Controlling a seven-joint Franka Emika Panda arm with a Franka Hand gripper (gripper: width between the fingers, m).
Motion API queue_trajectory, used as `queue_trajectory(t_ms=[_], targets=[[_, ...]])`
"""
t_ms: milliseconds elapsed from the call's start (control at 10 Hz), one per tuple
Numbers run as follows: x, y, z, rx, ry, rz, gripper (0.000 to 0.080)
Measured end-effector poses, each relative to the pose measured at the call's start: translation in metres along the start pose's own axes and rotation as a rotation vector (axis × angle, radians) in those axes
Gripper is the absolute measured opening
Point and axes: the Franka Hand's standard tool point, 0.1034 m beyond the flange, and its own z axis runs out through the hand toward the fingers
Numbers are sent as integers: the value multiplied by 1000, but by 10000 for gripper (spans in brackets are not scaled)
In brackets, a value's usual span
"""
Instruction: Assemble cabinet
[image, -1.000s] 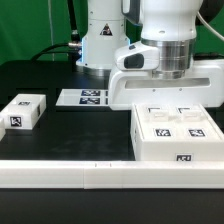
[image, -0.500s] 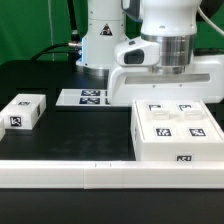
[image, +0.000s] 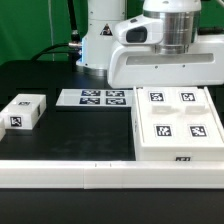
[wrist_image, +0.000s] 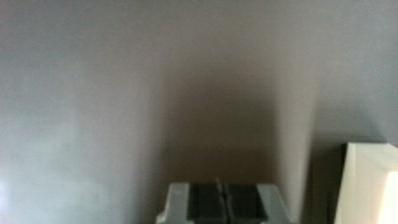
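Cabinet (image: 176, 118) position is what your next move turns on.

In the exterior view it is tipped up, far edge raised, on the black worktop (image: 60, 135) at the exterior view's right, four-tag face up. Its near wall is just behind the long white rail (image: 70, 172) that runs across the front. The robot arm (image: 160, 62) stands directly behind the cabinet's far edge, and that edge hides the tips, so you cannot read the jaws from here. The top face looks close to square, so you have no clear long axis to line up on. A small tagged block (image: 22, 112) lies well apart at the exterior view's left. The marker board (image: 92, 97) lies between that block and the cabinet, a little farther back.

In the wrist view you see both fingers (wrist_image: 185, 205) pressed together with nothing between them, against a dim grey blur. A white upright slab (wrist_image: 370, 185) stands just beside them. I take it for a cabinet wall, though the blur leaves doubt.

My judgement: the cabinet lies on the rail side of the jaws, so closed jaws at its far wall suit lifting that side to tip it up toward the rail, not a pick
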Motion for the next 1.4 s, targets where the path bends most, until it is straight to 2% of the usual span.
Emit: queue_trajectory(t_ms=[300,600,700,900,1400], targets=[[-2,3,3,-1,-6,-12,2],[-1,5,-11,-3,-11,-18,2],[2,4,-22,-5,-24,-20,2],[7,2,-29,-6,-32,-21,2],[3,3,-24,-6,-39,-21,2]])
